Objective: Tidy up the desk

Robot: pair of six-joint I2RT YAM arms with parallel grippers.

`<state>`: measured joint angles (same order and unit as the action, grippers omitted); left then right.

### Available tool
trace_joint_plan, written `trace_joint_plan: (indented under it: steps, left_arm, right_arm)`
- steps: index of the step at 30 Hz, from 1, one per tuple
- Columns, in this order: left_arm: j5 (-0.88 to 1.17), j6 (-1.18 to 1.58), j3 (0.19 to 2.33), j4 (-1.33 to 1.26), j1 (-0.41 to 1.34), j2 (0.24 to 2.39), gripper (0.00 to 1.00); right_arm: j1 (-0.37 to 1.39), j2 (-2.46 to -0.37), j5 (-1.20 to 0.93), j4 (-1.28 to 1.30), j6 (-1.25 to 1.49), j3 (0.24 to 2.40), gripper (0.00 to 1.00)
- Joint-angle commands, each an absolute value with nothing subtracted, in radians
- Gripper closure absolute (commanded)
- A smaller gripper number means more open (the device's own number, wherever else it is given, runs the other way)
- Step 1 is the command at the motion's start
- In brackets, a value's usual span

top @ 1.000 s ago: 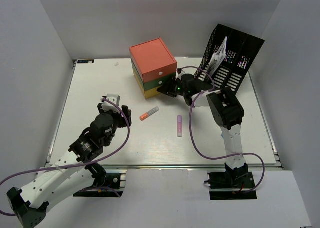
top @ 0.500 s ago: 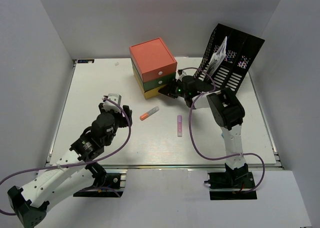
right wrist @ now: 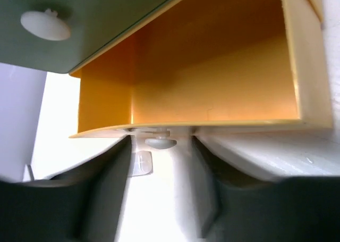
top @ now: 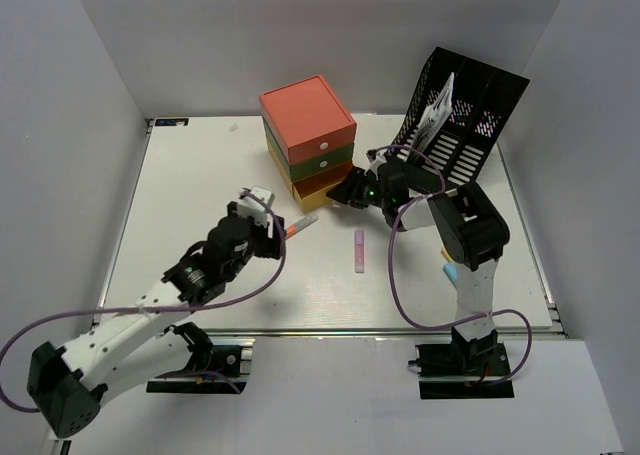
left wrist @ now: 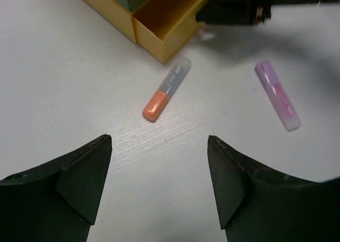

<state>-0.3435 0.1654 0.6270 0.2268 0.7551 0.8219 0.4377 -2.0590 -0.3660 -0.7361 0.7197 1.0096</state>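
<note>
The white desk (top: 200,175) carries a drawer unit (top: 305,115) with red, green and yellow drawers. Its yellow bottom drawer (top: 318,183) (right wrist: 212,88) stands pulled out and looks empty. My right gripper (top: 340,191) (right wrist: 161,162) is at the drawer's front, its jaws open on either side of the small knob (right wrist: 161,142) without touching it. An orange-capped highlighter (top: 299,225) (left wrist: 166,90) lies just in front of the drawer. My left gripper (top: 275,223) (left wrist: 159,141) hovers open above the desk just short of the highlighter. A purple marker (top: 358,250) (left wrist: 277,96) lies to the right.
A black mesh file rack (top: 465,115) holding papers stands at the back right, close behind the right arm. A small pale blue item (top: 450,272) lies beside the right arm's lower link. Grey-white walls enclose the desk on three sides.
The yellow drawer has slid out as the right gripper drew back to the right. The left arm has swung forward and right, up to the orange highlighter.
</note>
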Motion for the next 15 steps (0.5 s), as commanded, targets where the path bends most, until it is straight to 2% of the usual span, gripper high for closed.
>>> trace_joint_plan:
  steps: [1, 2, 5, 9, 12, 13, 15]
  left_arm:
    - [-0.222, 0.123, 0.641, 0.209, 0.762, 0.943, 0.18]
    - [-0.219, 0.123, 0.649, 0.207, 0.762, 1.015, 0.17]
    - [-0.204, 0.124, 0.678, 0.196, 0.762, 1.132, 0.17]
    - [-0.195, 0.117, 0.698, 0.148, 0.762, 1.206, 0.21]
    - [-0.238, 0.077, 0.695, 0.109, 0.762, 1.247, 0.29]
    - [-0.247, 0.072, 0.704, 0.106, 0.762, 1.27, 0.31]
    - [-0.25, 0.045, 0.716, 0.097, 0.762, 1.293, 0.36]
  right_arm:
    - [0.425, -2.005, -0.397, -0.787, 0.68, 1.006, 0.43]
    - [0.425, -1.997, -0.402, -0.781, 0.672, 1.002, 0.36]
    - [0.42, -1.944, -0.431, -0.772, 0.631, 0.951, 0.33]
    - [0.419, -1.834, -0.5, -0.701, 0.523, 0.899, 0.37]
    - [0.419, -1.755, -0.598, -0.563, 0.417, 0.9, 0.62]
    - [0.414, -1.737, -0.638, -0.511, 0.341, 0.926, 0.8]
    - [0.413, -1.665, -0.71, -0.321, 0.249, 0.949, 0.94]
